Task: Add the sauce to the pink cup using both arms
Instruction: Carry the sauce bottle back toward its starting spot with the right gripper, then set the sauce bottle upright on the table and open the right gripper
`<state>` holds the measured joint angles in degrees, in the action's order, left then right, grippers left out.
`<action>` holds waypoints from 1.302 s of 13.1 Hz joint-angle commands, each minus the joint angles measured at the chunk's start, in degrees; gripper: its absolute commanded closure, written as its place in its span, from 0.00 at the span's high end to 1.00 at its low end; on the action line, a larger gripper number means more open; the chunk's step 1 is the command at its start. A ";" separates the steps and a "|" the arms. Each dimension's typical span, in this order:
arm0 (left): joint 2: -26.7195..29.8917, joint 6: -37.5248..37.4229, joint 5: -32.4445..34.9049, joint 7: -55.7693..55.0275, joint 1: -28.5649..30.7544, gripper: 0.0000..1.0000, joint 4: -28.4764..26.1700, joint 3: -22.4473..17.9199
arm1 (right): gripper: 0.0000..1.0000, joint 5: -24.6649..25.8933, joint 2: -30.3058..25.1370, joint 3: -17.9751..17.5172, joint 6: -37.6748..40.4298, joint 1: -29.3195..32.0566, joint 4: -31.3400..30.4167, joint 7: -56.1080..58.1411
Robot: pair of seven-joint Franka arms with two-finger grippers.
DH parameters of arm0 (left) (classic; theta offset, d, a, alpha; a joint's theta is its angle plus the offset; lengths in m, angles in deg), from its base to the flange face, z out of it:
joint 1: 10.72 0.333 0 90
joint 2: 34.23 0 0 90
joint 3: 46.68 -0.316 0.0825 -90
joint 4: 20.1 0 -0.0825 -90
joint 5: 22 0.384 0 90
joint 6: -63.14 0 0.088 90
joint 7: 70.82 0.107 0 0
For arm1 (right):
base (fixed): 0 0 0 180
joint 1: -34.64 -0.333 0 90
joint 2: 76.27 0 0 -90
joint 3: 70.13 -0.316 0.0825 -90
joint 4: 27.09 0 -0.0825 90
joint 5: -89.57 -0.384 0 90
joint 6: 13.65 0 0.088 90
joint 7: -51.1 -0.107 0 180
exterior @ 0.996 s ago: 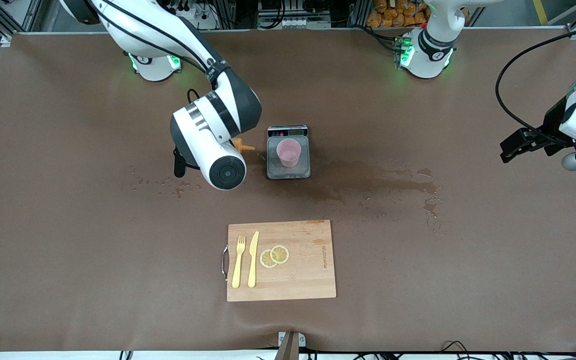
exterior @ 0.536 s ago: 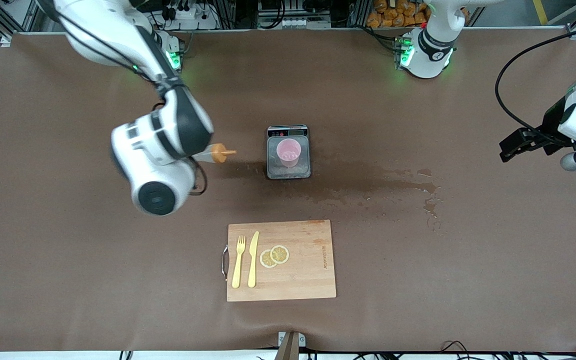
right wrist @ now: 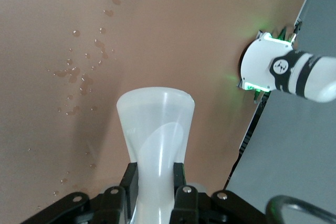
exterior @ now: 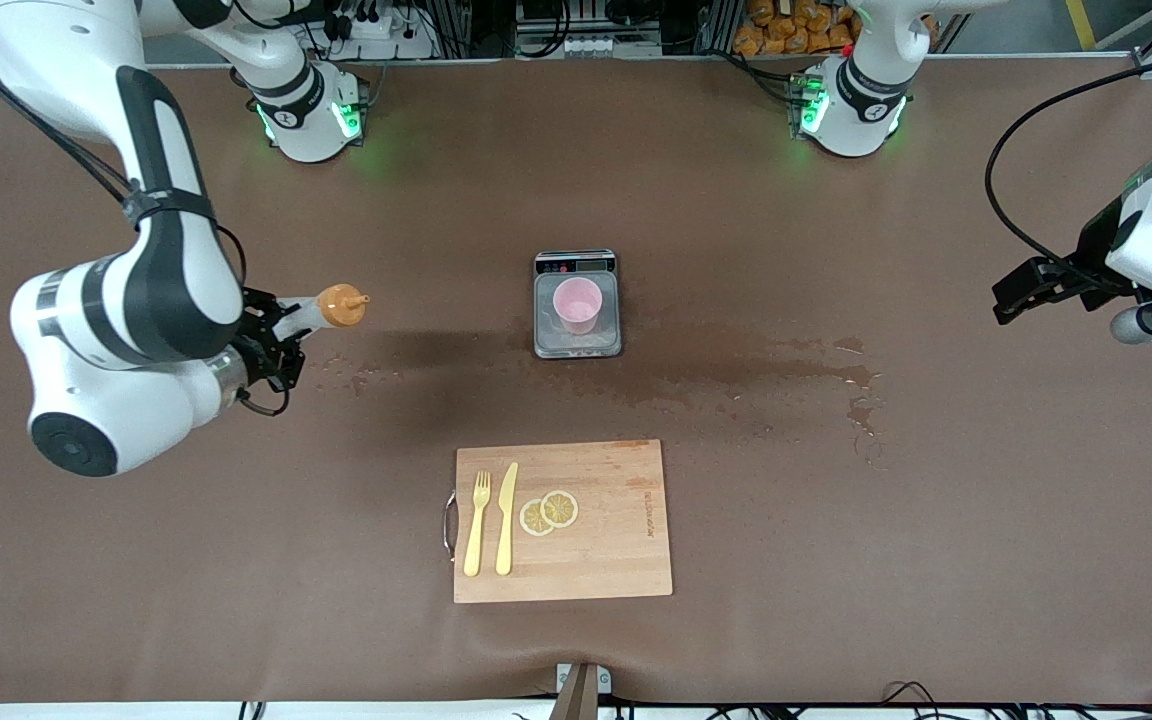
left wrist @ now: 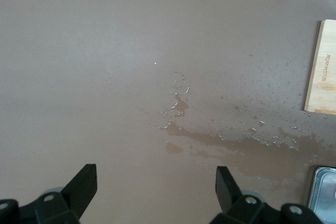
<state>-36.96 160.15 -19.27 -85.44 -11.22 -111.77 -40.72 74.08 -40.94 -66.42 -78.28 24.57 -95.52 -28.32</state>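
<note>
A brown tabletop (exterior: 836,520) carries wet streaks, a cutting board (exterior: 563,520) and a grey scale (exterior: 577,304) at its middle. The pink cup (exterior: 577,304) stands on the scale. Toward the right arm's end, the right pincer (exterior: 271,335) is clamped on the sauce bottle (exterior: 321,310), held over the tabletop. The left pincer (left wrist: 155,182) waits spread wide and empty over the left arm's end.
</note>
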 commanded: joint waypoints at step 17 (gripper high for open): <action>-0.70 0.46 -1.15 0.48 -0.29 1.00 -0.26 0.11 | 0.38 -21.66 19.59 -0.81 -0.32 32.72 -4.26 62.44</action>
<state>-37.83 160.24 -19.28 -85.44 -11.33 -111.96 -40.42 55.91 -23.48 -66.20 -79.57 54.32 -100.58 31.59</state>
